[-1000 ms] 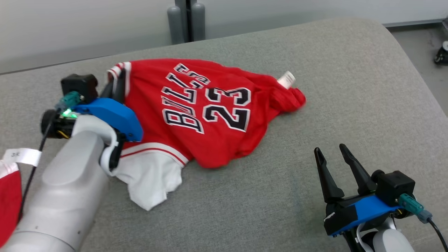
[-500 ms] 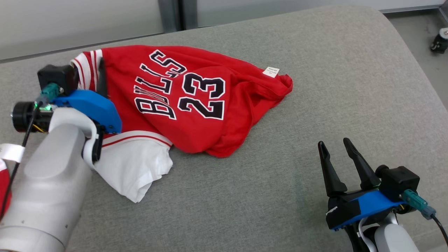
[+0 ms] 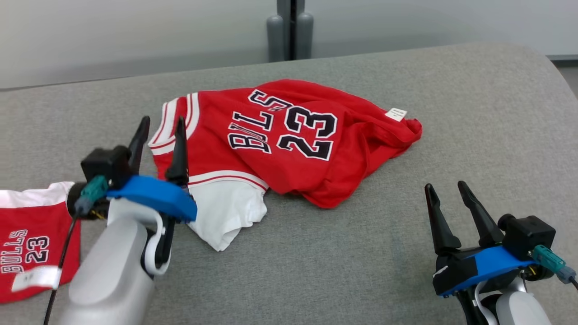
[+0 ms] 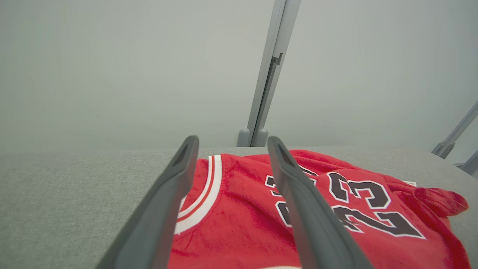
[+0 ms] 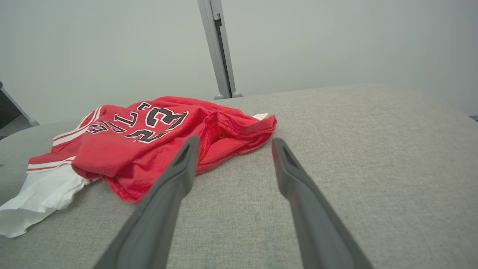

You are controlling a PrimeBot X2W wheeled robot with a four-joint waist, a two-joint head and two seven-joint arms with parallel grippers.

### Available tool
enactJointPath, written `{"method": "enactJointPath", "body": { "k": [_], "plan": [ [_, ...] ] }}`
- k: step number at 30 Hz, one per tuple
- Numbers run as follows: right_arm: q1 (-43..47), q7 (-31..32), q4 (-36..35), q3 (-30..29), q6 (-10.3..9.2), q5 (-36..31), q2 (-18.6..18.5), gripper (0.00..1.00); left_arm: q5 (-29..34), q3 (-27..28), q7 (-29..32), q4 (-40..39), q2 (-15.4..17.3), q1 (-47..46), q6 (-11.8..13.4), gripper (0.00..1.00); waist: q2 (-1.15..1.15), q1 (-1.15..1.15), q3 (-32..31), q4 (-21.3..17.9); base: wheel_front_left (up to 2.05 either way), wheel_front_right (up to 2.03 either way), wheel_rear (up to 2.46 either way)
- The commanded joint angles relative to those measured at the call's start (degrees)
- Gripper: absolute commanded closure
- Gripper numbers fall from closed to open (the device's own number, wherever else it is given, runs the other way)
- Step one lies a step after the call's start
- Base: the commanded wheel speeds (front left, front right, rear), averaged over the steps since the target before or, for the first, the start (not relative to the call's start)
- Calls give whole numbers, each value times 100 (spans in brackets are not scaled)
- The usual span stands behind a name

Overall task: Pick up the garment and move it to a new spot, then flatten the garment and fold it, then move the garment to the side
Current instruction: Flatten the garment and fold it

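Note:
The garment point(image 3: 293, 149) is a red jersey with "23" in black and white trim, lying crumpled across the middle of the grey cushioned surface point(image 3: 406, 90). A white part of it sticks out at its near left. My left gripper point(image 3: 163, 121) stands open just left of the garment's striped edge, raised a little, with nothing between its fingers. In the left wrist view the garment point(image 4: 242, 209) lies below and beyond the open left gripper point(image 4: 232, 141). My right gripper point(image 3: 445, 186) is open at the lower right, well apart from the garment. The right wrist view has the garment point(image 5: 149, 138) ahead and left of the right gripper point(image 5: 236, 141).
A second red jersey point(image 3: 27, 243) with a white band lies at the lower left, partly behind my left forearm. A grey post point(image 3: 289, 31) stands behind the surface's far edge. The surface curves down at the far right.
My left gripper has opened, let go of the garment's striped left edge and drawn back toward me. The head camera has shifted. The right gripper has stayed open in place.

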Motion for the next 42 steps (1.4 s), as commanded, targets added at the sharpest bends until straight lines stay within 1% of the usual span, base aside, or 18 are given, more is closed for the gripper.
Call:
{"method": "enactJointPath", "body": {
  "k": [1, 7, 11, 15, 17, 23, 25, 31, 36, 37, 41, 42],
  "plan": [
    [76, 36, -33, -54, 1, -22, -4, 0, 114, 164, -25, -327, 1, 336, -102, 0, 0, 0, -51, 67, 0, 0, 0],
    [173, 102, 5, -231, 1, -31, -4, 0, 572, 744, -26, -1367, 63, 1331, -174, 0, 0, 0, -267, 214, 0, 0, 0],
    [291, 169, 65, -355, 1, -19, -5, 0, 816, 1015, -26, -1829, 45, 1980, -188, 0, 0, 0, -437, 279, 0, 0, 0],
    [340, 325, 144, -415, 1, 17, -3, 0, 930, 1229, -26, -2129, -41, 2438, -163, 0, 0, 0, -520, 368, 0, 0, 0],
    [304, 402, 169, -409, 1, 32, -4, 0, 972, 1283, -26, -2204, -62, 2550, -221, 0, 0, 0, -529, 436, 0, 0, 0],
    [-37, 759, 483, -44, 1, 329, -5, 0, 1099, 1396, -26, -2262, -171, 2670, -282, 0, 0, 0, -517, 577, 0, 0, 0],
    [-242, 855, 755, 92, 1, 544, -6, 0, 1138, 1398, -26, -2251, -215, 2658, -319, 0, 0, 0, -501, 623, 0, 0, 0],
    [-1071, 908, 1861, 292, 1, 676, -7, 0, 1244, 1365, -26, -2211, -276, 2552, -391, 0, 0, 0, -424, 786, 0, 0, 0],
    [-1776, 768, 2966, 125, 1, 646, -5, 0, 1316, 1269, -26, -2164, -321, 2424, -473, 0, 0, 0, -306, 954, 0, 0, 0],
    [-1776, 768, 2966, 125, 1, 646, -5, 0, 1316, 1269, -26, -2164, -321, 2424, -473, 0, 0, 0, -306, 954, 0, 0, 0],
    [-2226, 563, 3803, 104, 1, 680, -7, 0, 1339, 1229, -26, -2130, -369, 2312, -522, 0, 0, 0, -197, 1064, 0, 0, 0],
    [-2316, 490, 3987, 90, 1, 662, -8, 8, 1348, 1223, -26, -2125, -381, 2290, -531, 0, 0, 0, -176, 1087, 0, 0, 0]
  ]
}}
